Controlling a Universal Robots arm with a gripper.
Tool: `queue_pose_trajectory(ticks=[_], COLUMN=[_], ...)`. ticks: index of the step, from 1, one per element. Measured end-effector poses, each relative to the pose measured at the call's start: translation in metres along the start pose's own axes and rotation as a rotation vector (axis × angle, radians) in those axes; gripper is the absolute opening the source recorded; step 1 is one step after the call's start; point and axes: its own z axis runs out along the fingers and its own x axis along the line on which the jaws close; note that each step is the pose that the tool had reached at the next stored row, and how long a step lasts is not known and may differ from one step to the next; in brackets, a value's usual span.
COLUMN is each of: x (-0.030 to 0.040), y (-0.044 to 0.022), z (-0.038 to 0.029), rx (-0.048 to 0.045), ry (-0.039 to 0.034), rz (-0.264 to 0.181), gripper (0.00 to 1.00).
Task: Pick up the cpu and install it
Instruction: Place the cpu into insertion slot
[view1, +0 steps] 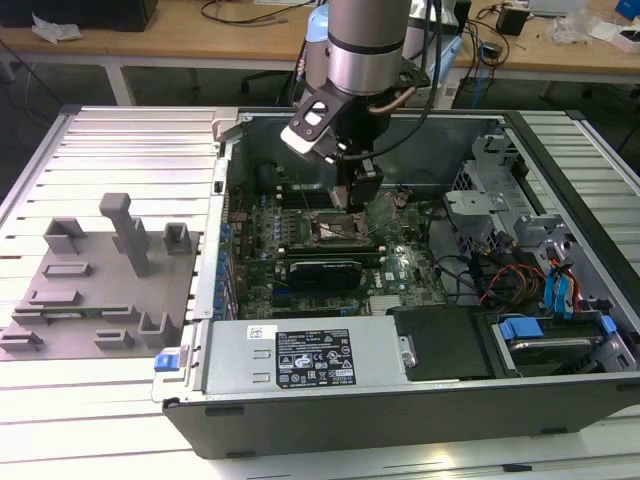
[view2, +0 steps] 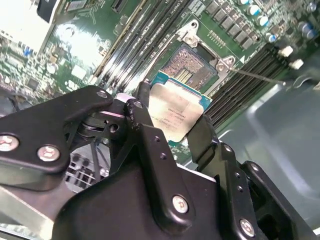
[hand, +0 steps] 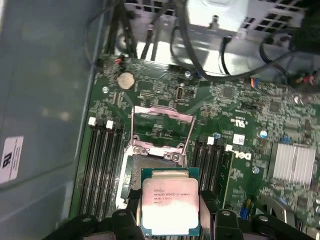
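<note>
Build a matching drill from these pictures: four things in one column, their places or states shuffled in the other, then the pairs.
Things
1. cpu
2. socket
3. grey blocks
4. coin cell

Places or states
a. frame raised, no chip in it
b. outside the case, at the exterior view's left
c. clamped in the gripper
d. round and silvery, set in the motherboard

Pairs: 1-c, 2-a, 3-b, 4-d
</note>
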Motion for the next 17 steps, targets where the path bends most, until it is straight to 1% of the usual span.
queue_pose_trajectory(ticks=[1, 4, 6, 7, 11, 12, 14, 16, 17], x=[0.0, 0.0001, 0.0006, 0.0033, 0.007, 0.0086, 0.0095, 0.0097, 0.0097], y=[0.0, 0.0, -0.0002, 0.0, -0.0009, -0.0018, -0.0026, -0.0035, -0.0036], z=[0.0001, 0.0008, 0.0049, 0.0111, 0.0189, 0.0221, 0.0256, 0.0321, 0.0337], rx=[-0.0005, -0.0012, -0.0012, -0.0011, -0.0013, -0.0013, -0.0013, -0.0012, -0.0012], ry=[-0.0011, -0.0027, -0.0029, -0.003, -0.0029, -0.0029, -0.0029, -0.003, -0.003], rz=[0.027, 0.068, 0.07, 0.07, 0.07, 0.07, 0.07, 0.07, 0.071], gripper=[0.54, 0.54, 0.54, 0.54, 0.54, 0.54, 0.54, 0.54, 0.54])
